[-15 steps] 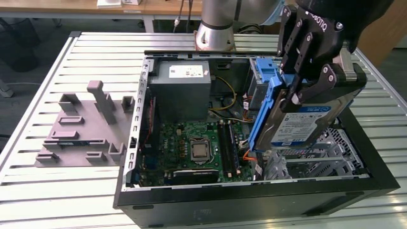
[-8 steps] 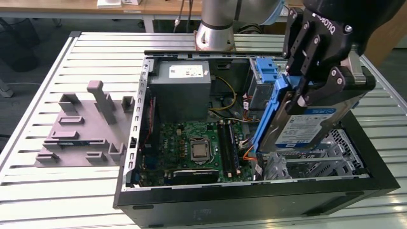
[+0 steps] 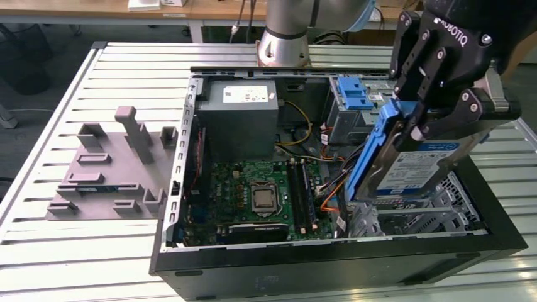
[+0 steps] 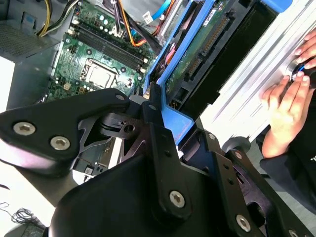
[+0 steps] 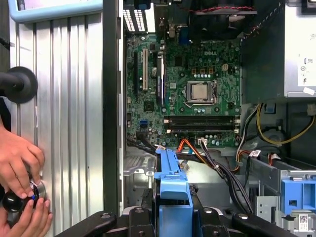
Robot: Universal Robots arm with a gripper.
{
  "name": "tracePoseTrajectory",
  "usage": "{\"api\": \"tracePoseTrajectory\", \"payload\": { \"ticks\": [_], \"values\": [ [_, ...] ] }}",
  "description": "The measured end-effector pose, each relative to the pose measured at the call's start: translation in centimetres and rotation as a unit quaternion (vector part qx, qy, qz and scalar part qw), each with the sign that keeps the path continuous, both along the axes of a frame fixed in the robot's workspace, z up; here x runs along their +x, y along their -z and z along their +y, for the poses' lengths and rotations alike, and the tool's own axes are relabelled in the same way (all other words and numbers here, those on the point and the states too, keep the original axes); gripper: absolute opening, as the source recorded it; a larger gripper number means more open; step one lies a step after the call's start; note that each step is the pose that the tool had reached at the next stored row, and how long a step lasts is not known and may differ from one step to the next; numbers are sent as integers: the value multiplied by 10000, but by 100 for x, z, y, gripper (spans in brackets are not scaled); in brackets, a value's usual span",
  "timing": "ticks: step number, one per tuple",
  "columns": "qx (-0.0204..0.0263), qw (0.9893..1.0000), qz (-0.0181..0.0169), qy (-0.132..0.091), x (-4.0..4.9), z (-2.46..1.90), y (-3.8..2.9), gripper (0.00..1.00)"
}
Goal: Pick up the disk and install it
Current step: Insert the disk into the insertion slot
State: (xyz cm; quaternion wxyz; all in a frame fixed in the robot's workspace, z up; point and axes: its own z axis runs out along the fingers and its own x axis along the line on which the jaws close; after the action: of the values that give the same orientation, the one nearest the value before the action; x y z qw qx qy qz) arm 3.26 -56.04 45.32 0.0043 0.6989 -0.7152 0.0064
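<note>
The disk (image 3: 417,168), a silver-grey drive with a white-and-blue label and blue rails, hangs tilted on edge over the open computer case's front corner, at the exterior view's right. My gripper (image 3: 436,123) is shut on its blue end handle from above. Right below the disk lies the grey metal drive cage (image 3: 419,217), and the disk's lower edge is close to it. The second wrist view shows the disk's circuit-board underside (image 4: 207,54) and my gripper (image 4: 158,118) clamped on the blue handle. The blue carrier (image 5: 170,180) sits between my fingers (image 5: 148,217) in the first wrist view.
The open case holds a green motherboard (image 3: 260,195), a grey power supply (image 3: 239,116), loose cables (image 3: 327,182) and a blue bracket (image 3: 356,94) on the drive bay. A grey plastic stand (image 3: 109,170) sits on the slatted table. A person's hands (image 5: 19,168) rest beside the case.
</note>
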Motion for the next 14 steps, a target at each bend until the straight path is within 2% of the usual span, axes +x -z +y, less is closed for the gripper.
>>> {"api": "tracePoseTrajectory", "payload": {
  "ticks": [14],
  "values": [
    [0,10000,0,0,203,0,5,36]
  ]
}}
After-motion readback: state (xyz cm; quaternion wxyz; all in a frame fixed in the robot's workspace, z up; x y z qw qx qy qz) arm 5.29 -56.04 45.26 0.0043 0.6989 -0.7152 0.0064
